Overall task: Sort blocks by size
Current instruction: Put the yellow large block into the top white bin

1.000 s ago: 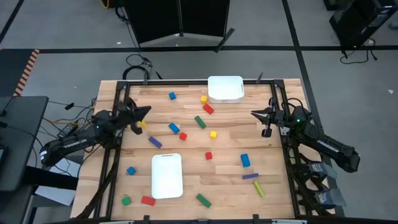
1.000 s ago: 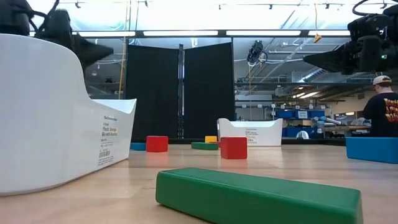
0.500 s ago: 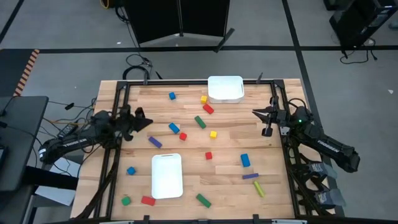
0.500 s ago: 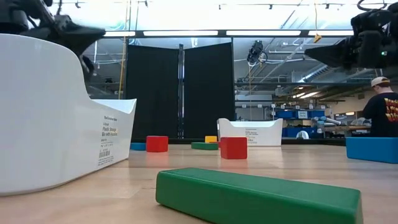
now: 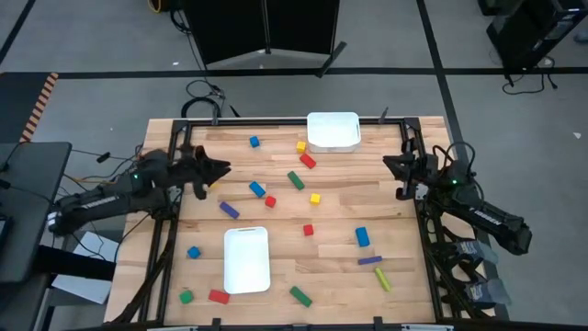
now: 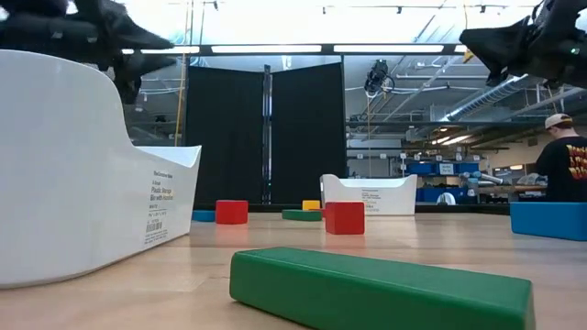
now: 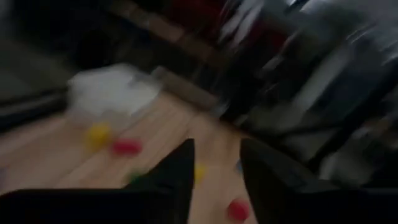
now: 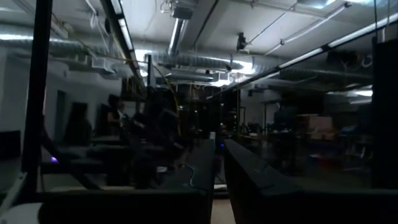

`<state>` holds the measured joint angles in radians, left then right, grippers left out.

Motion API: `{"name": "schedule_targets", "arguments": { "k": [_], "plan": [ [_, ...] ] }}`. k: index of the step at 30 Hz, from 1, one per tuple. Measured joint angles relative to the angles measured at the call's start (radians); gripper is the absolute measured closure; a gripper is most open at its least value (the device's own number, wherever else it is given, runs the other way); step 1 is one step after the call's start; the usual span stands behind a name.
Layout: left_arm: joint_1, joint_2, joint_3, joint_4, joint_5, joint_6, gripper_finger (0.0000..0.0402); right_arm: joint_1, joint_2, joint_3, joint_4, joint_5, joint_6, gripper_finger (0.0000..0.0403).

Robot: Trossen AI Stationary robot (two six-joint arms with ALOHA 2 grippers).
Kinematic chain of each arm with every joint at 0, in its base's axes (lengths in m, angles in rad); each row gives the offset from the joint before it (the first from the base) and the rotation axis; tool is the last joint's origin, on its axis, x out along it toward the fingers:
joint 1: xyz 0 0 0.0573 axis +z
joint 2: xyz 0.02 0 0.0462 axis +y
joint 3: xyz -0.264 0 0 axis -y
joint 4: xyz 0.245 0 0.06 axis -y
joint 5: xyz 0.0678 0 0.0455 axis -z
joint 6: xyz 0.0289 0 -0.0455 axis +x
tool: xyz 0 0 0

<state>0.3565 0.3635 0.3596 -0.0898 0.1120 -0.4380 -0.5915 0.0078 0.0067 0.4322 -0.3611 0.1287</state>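
Small coloured blocks lie scattered flat on the wooden table: a green bar [image 5: 295, 179], a blue bar [image 5: 362, 236], a red cube [image 5: 309, 230], a yellow cube [image 5: 315, 198] and several more. In the low view a green bar [image 6: 381, 289] lies nearest. My left gripper [image 5: 220, 169] hovers open over the table's left side, above a yellow block [image 5: 209, 184], with nothing between its fingers [image 7: 180, 171]. My right gripper [image 5: 390, 165] hangs shut and empty over the right edge, pointing up into the room [image 8: 217, 171].
One white tray [image 5: 333, 131] stands at the far edge. Another white tray [image 5: 246, 259] stands near the front left and fills the low view's left side [image 6: 83, 174]. Black rails frame the table. A person stands far behind on the right [image 6: 561, 156].
My left gripper has risen, tipped up from a downward slant to level, and opened. My right gripper has tipped its fingers upward and rolled, rising slightly. No block has moved.
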Motion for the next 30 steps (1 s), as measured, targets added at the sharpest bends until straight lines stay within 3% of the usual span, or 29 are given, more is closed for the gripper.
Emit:
{"name": "schedule_targets", "arguments": {
  "k": [3, 6, 10, 16, 23, 30],
  "plan": [
    [0.0, 0.112, 0.143, -0.294, -0.134, 0.04, 0.0215, 0.0, 0.0, 0.0, -0.01, 0.0, 0.029, 0.0359],
    [0.001, 0.217, 0.259, -0.473, -0.226, 0.07, 0.018, 0.0, 0.0, 0.0, -0.028, 0.0, 0.036, 0.0359],
    [0.0, 0.337, 0.374, -0.615, -0.248, 0.144, 0.0129, 0.0, 0.0, 0.0, -0.046, 0.001, 0.038, 0.0358],
    [0.0, 0.534, 0.453, -0.91, -0.31, 0.199, 0.0067, 0.0, 0.0, 0.0, -0.046, 0.001, 0.082, 0.0359],
    [0.004, 0.743, 0.455, -1.024, -0.324, 0.168, 0.0053, 0.0, 0.0, 0.0, -0.046, 0.002, 0.125, 0.0359],
    [0.054, 0.812, 0.455, -1.021, -0.38, 0.15, 0.0053, 0.0, 0.0, 0.0, -0.047, 0.001, 0.199, 0.0358]
  ]
}}
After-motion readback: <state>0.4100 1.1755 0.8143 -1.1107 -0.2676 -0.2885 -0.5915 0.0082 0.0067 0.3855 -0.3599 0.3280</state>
